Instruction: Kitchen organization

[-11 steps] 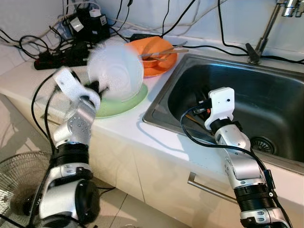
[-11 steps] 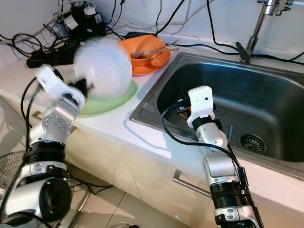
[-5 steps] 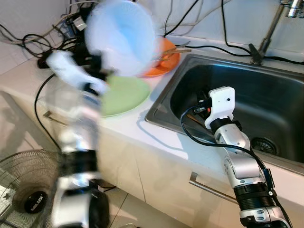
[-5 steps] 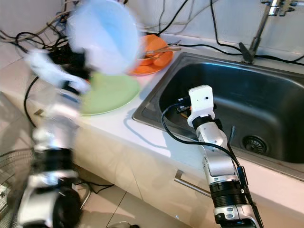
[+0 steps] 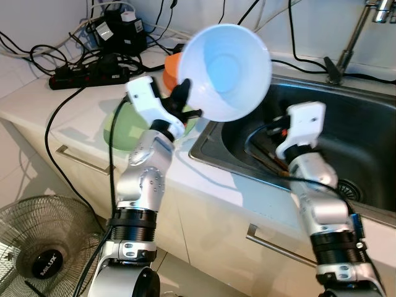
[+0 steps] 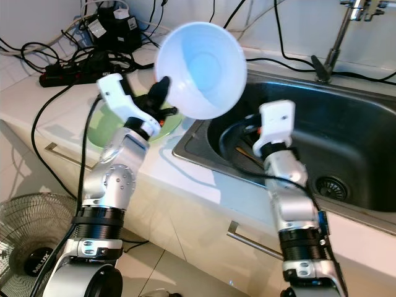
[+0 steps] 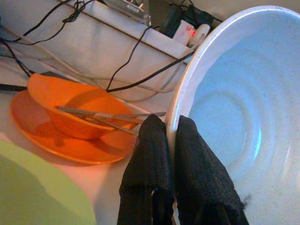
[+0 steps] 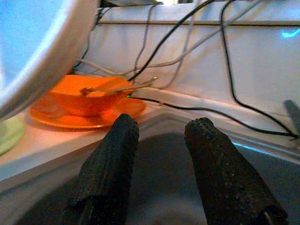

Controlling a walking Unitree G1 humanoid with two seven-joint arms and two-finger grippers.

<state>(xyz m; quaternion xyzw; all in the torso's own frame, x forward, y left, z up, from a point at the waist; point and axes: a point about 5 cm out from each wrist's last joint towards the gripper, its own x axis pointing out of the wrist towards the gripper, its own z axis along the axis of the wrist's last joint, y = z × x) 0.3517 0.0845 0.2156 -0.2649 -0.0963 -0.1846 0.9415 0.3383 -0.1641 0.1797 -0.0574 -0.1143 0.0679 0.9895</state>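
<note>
**Robot lifts white bowl toward kitchen sink**

A large white bowl (image 5: pixel 226 71) hangs in the air, pinched at its rim by the left gripper (image 7: pixel 171 140), whose two black fingers (image 7: pixel 149 154) are closed on either side of the wall, one inside and one outside. The bowl is tipped on edge, its hollow facing up and toward the camera, and it sits above the boundary between the counter and the sink (image 5: pixel 365 133). From the left gripper, the basin lies beyond the bowl, toward the robot's right; that direction looks to be the one the next move depends on, if the bowl is bound for the sink. The right gripper (image 8: pixel 161 154) hovers over the basin with its fingers spread apart and nothing between them, nearer the sink than the left arm but holding no load. Behind the left gripper, on the counter, rest a green plate (image 5: pixel 117 127) and, further back, an orange bowl (image 7: pixel 70 105) set on an orange plate (image 7: pixel 61 140), with chopsticks (image 7: pixel 103 115) lying across it. A power strip (image 5: pixel 86 69) and tangled cables (image 5: pixel 37 52) run along the wall.
</note>
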